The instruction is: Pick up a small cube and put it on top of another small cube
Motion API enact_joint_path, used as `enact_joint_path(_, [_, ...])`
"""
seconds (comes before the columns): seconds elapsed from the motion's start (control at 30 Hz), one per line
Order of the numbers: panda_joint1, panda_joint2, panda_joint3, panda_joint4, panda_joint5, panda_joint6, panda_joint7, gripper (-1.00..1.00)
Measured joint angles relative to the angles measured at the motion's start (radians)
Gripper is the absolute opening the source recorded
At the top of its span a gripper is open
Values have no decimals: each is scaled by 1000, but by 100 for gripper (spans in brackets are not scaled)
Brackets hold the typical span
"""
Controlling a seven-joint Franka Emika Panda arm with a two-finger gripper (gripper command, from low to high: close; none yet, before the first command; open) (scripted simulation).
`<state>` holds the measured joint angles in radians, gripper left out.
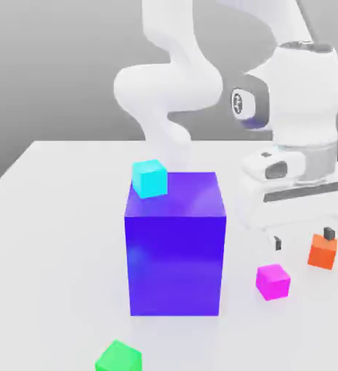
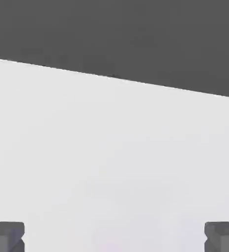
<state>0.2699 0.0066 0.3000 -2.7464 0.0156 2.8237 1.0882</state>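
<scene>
White desk [image 1: 63, 188] carries a tall blue block [image 1: 175, 250] with a small cyan cube [image 1: 150, 178] at its back corner. Released claw [image 1: 303, 240] hangs beside a small orange cube [image 1: 322, 251], near a magenta cube [image 1: 273, 281]; a green cube [image 1: 119, 358] lies apart.

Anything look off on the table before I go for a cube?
Nothing spilled or damaged. One oddity: the cyan cube appears perched at the back corner of the big blue block. The magenta cube, orange cube and green cube sit apart.
</scene>
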Motion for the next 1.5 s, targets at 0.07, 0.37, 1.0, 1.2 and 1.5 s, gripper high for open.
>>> enact_joint_path(0.07, [25,57,-22,-39,-72,40,57,0])
enact_joint_path(0.37, [182,293,-222,-6,-250,226,192,-100])
enact_joint_path(1.0, [-86,48,-200,144,-90,-137,-193,-100])
enact_joint_path(1.2, [-286,152,-340,323,-31,-262,-313,-100])
enact_joint_path(1.5, [-352,333,-360,395,32,-134,-363,100])
